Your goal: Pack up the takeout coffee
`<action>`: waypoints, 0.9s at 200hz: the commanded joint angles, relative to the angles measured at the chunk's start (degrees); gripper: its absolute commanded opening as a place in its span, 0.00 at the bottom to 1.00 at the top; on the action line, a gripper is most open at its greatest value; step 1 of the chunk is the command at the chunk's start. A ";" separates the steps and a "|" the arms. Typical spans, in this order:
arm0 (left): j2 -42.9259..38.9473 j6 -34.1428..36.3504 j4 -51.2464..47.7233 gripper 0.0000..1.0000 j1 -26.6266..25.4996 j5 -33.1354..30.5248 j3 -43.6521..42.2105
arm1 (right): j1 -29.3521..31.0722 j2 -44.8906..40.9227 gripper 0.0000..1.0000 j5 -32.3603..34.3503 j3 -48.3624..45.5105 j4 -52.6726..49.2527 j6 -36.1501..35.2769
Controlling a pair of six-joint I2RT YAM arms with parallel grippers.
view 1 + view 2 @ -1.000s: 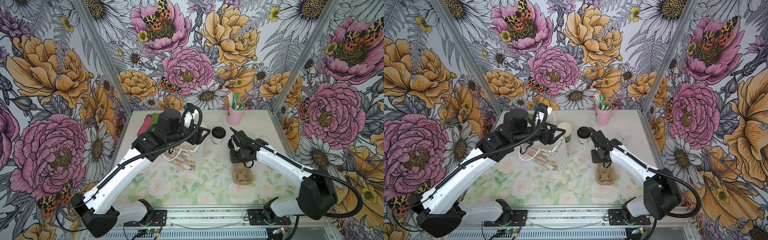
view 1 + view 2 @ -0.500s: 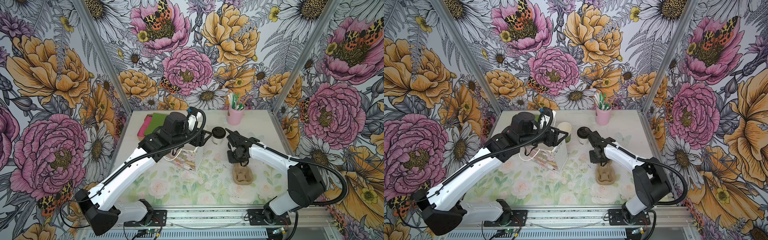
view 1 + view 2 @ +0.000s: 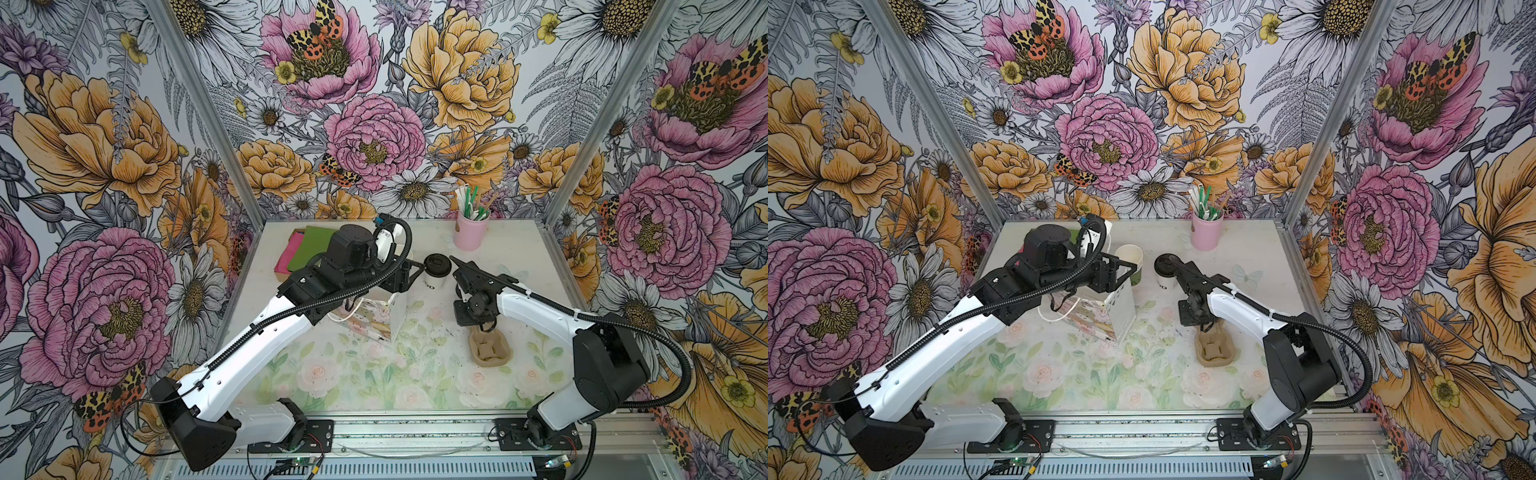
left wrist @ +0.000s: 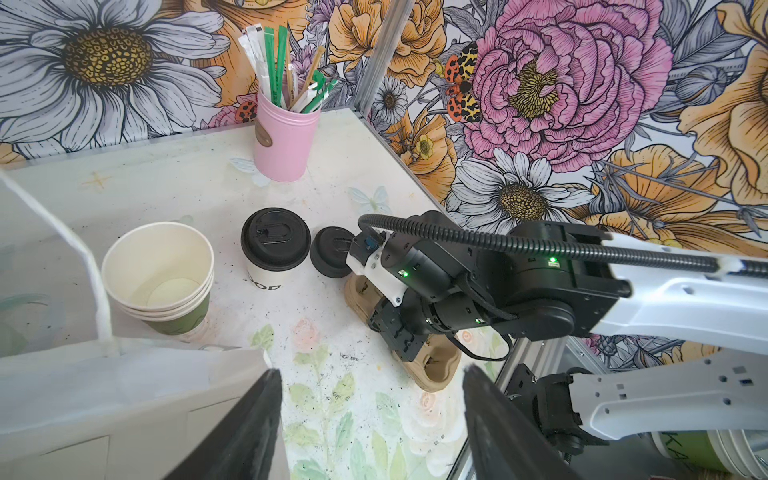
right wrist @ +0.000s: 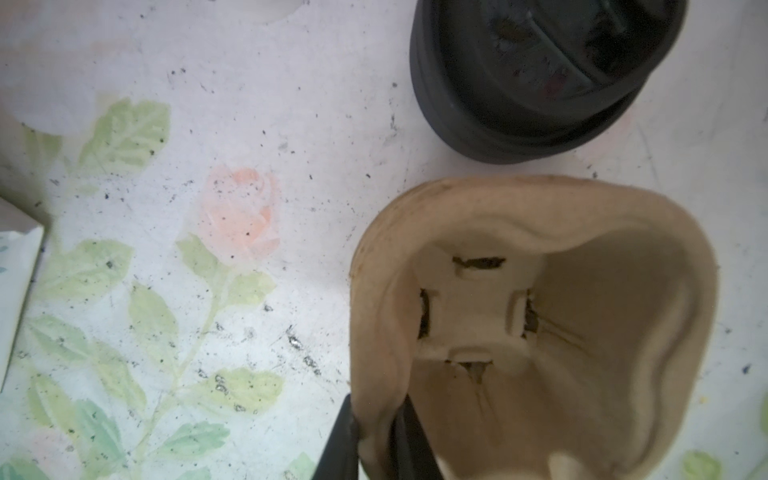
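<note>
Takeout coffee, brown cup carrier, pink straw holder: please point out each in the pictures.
takeout coffee (image 4: 275,243), left wrist view, on its black lid
brown cup carrier (image 5: 519,197), right wrist view, on its rim
pink straw holder (image 3: 1207,235), in a top view, on its side wall

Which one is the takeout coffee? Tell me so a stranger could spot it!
Find the pink metal cup of straws at the back of the flowery table. In front of it stands a small white paper cup with dark letters. It alone wears a round black lid: the white-and-green cup stack beside it is open, and the loose black lid has no cup.
</note>
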 commanded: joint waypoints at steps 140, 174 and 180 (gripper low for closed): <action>1.12 -1.04 2.53 0.70 -0.76 -0.83 -0.36 | -2.33 -2.89 0.17 -5.81 -2.33 3.74 -2.16; 1.41 -0.98 2.73 0.70 -0.81 -0.74 -0.31 | -2.49 -3.51 0.17 -5.30 -2.39 3.64 -2.38; 1.40 -0.94 2.70 0.70 -0.80 -0.74 -0.27 | -2.50 -4.02 0.18 -5.09 -2.50 3.65 -2.42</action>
